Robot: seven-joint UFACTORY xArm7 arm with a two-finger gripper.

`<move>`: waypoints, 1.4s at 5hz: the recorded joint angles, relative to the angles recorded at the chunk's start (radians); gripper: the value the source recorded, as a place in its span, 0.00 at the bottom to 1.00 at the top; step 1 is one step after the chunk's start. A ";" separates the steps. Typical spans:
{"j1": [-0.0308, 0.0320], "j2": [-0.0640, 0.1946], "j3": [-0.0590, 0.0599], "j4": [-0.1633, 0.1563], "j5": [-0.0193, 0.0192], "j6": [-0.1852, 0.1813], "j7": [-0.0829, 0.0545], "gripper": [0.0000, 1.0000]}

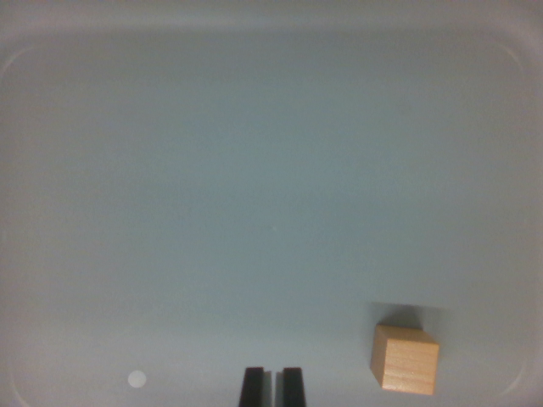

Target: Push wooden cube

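A light wooden cube (pixel 405 359) rests on the pale grey tray floor at the wrist view's lower right, with a soft shadow just behind it. My gripper (pixel 272 387) shows at the bottom centre as two black fingertips (pixel 253 387) standing close together with only a thin gap and nothing between them. The cube lies to the right of the fingertips, clearly apart from them.
The tray's raised rim (pixel 271 21) with rounded corners runs along the top and down both sides. A small white dot (pixel 137 379) marks the floor at the lower left. Smooth bare tray floor fills the rest of the view.
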 joint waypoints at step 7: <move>-0.0095 -0.007 -0.007 -0.051 -0.0102 -0.050 -0.002 0.00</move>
